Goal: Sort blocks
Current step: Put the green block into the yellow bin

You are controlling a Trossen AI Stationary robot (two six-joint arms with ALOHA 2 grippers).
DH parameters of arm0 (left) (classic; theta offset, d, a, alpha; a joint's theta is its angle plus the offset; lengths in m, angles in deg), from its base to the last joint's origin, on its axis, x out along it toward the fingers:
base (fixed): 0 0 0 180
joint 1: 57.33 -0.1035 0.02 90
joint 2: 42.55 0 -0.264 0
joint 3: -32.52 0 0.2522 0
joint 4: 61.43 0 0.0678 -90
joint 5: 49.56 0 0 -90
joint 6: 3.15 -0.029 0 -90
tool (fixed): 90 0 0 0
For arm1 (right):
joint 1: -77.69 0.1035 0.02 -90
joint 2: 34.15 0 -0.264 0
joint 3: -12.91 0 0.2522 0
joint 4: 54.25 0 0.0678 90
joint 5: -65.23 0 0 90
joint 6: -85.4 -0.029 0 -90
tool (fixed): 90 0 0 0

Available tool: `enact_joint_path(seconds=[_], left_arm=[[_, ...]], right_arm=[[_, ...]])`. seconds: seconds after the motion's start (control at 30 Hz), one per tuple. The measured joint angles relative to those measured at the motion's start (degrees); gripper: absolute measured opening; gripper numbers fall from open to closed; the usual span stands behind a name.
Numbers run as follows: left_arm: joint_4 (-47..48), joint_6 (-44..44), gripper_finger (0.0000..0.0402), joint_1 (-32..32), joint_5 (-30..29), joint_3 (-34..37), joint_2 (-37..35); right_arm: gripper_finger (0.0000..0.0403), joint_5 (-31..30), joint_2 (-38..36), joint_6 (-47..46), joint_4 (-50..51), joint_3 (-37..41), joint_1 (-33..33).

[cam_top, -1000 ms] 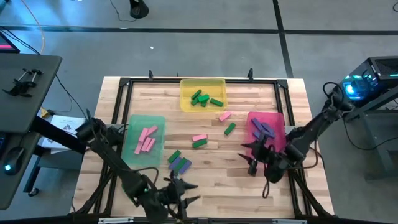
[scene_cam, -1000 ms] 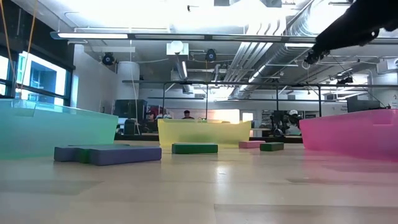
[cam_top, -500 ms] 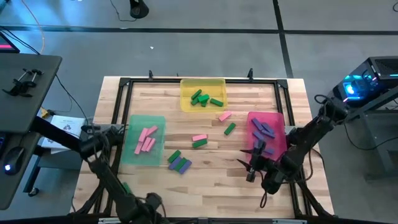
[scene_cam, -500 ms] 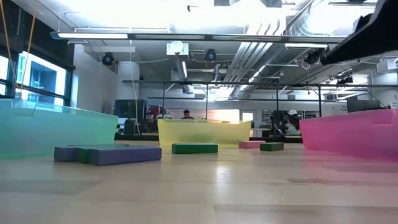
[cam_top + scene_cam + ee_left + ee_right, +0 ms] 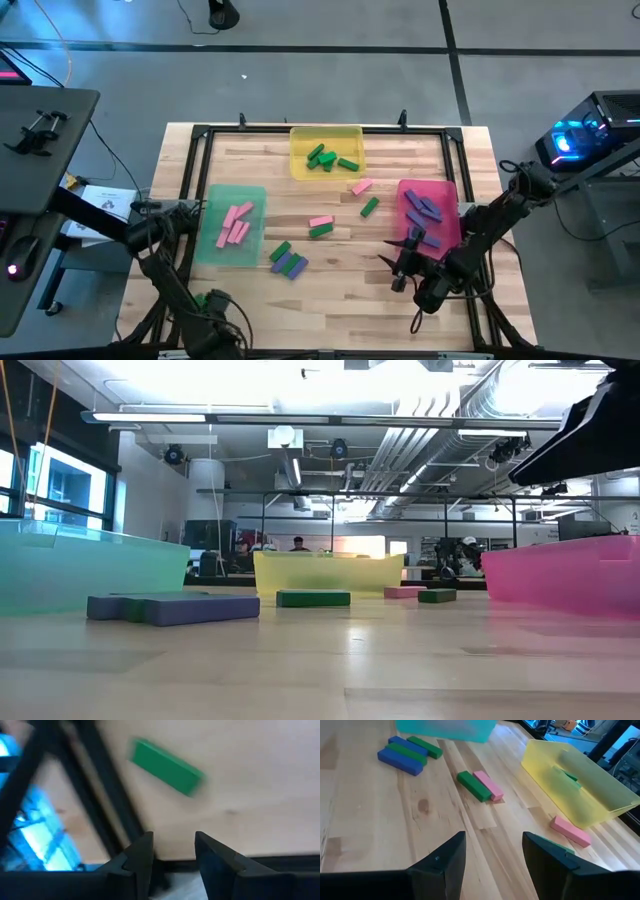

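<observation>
Loose blocks lie flat on the wooden table: a pink one [image 5: 361, 186], a green one [image 5: 369, 207], a pink and green pair [image 5: 320, 226] and a green and purple cluster [image 5: 287, 259]. One green block [image 5: 202, 299] [image 5: 167, 767] lies near the left near corner. My left gripper [image 5: 212, 312] [image 5: 172, 851] hovers open right beside it, over the near edge. My right gripper [image 5: 400, 274] [image 5: 495, 856] hangs open above bare wood, in front of the pink tray [image 5: 430, 212]. Green blocks lie in the yellow tray [image 5: 325, 152], pink blocks in the green tray [image 5: 232, 225], and purple blocks in the pink tray.
A black metal frame [image 5: 195, 180] runs around the table top, and one of its rails [image 5: 107, 795] passes close to my left gripper. The three trays stand at the left, far and right sides. Bare wood [image 5: 340, 295] lies along the near middle. A desk [image 5: 45, 150] stands left of the table.
My left arm has swung from the near middle of the table toward the left near corner and pulled back to the near edge. My right gripper has drifted a little toward the near edge. The blocks have kept their places.
</observation>
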Motion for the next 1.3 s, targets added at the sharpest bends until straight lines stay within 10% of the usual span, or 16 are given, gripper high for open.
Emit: enact_joint_path(seconds=[0.43,0.77,1.03,1.3], left_arm=[[-8.0,-12.5,0.0007,-2.2,0.2,10.5,-1.0],[-15.3,-18.9,0.0001,-5.5,-1.2,13.9,-1.0],[-12.4,-23.0,0.0000,-8.4,-13.7,7.2,-1.0],[-0.7,-14.6,0.0003,-5.4,-6.5,5.5,-1.0]], right_arm=[[0.0179,-0.1,0.0,0.0,-0.5,0.0,0.0],[0.0179,-0.1,0.0,0.0,-0.8,0.0,0.0],[0.0179,-0.1,0.0,0.0,-0.9,0.0,0.0],[0.0179,0.0,0.0,0.0,-1.0,0.0,0.0]])
